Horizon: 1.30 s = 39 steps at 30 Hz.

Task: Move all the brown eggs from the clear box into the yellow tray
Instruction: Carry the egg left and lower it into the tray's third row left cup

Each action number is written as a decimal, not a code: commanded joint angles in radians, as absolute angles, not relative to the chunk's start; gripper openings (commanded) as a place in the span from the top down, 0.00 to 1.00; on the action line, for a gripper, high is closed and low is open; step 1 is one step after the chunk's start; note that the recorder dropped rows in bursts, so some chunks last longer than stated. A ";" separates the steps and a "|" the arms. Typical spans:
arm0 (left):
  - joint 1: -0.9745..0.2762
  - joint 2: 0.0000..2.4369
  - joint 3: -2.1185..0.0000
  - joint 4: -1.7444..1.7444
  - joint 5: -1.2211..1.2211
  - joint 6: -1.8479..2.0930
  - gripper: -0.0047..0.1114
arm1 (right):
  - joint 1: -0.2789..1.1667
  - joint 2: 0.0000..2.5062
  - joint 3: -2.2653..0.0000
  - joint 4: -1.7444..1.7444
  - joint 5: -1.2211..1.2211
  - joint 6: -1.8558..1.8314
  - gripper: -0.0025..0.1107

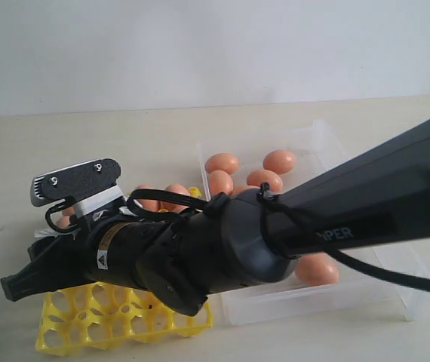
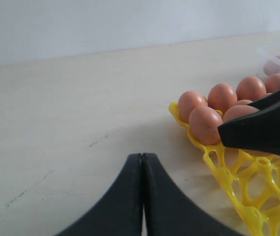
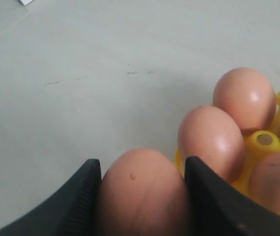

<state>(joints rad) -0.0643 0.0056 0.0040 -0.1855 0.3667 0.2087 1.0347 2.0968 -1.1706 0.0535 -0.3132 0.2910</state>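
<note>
The right gripper (image 3: 142,166) is closed on one brown egg, the held egg (image 3: 141,199), which fills the gap between the two jaws. Just beyond one jaw is the edge of the yellow tray (image 3: 258,147), and the nearest seated egg is very close to that jaw. The left gripper (image 2: 142,160) has its jaws pressed together with nothing between them; the tray lies off to one side of it.

I think the main danger is the release. The held egg seems to hang at the outer border of the tray, so if the jaws open before it is centred over a free cup, it can slip off and roll over the table (image 2: 81,123). A lowering jaw can also knock the neighbouring egg, and a hard grip can crack the shell.

Counts: one egg between the jaws; at least five brown eggs (image 2: 222,97) in the tray, with more perhaps hidden behind the arm; five clearly in the clear box (image 1: 305,305), and maybe a sixth partly covered. One tray, one box.
</note>
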 commanded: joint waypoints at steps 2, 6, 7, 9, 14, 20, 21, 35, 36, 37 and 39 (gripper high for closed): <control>-0.069 0.000 0.000 -0.186 0.357 0.205 0.96 | 1.035 2.117 -1.193 0.048 -0.334 0.290 0.98; -0.069 0.000 0.000 -0.186 0.357 0.205 0.96 | 1.035 2.119 -1.193 0.048 -0.334 0.290 0.98; -0.069 0.000 0.000 -0.186 0.357 0.205 0.96 | 1.035 2.119 -1.193 0.048 -0.334 0.290 0.98; -0.069 0.000 0.000 -0.186 0.357 0.205 0.96 | 1.035 2.119 -1.193 0.048 -0.334 0.292 0.98; -0.069 0.000 0.000 -0.186 0.357 0.205 0.96 | 1.035 2.119 -1.193 0.048 -0.334 0.291 0.98; -0.069 0.000 0.000 -0.186 0.357 0.205 0.96 | 1.035 2.119 -1.193 0.048 -0.334 0.291 0.85; -0.069 0.000 0.000 -0.186 0.357 0.205 0.96 | 1.035 2.119 -1.193 0.048 -0.334 0.291 0.80; -0.069 0.000 0.000 -0.186 0.357 0.205 0.96 | 1.035 2.119 -1.193 0.052 -0.324 0.317 0.54; -0.069 0.000 0.000 -0.186 0.357 0.205 0.96 | 1.035 2.119 -1.193 0.052 -0.323 0.317 0.54; -0.069 0.000 0.000 -0.186 0.357 0.205 0.96 | 1.035 2.121 -1.193 0.052 -0.321 0.317 0.54; -0.069 0.000 0.000 -0.186 0.357 0.205 0.96 | 1.035 2.132 -1.193 0.052 -0.321 0.317 0.54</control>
<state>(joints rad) -0.0643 0.0056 0.0040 -0.1855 0.3667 0.2087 1.0347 2.1197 -1.1856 0.0555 -0.3146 0.3128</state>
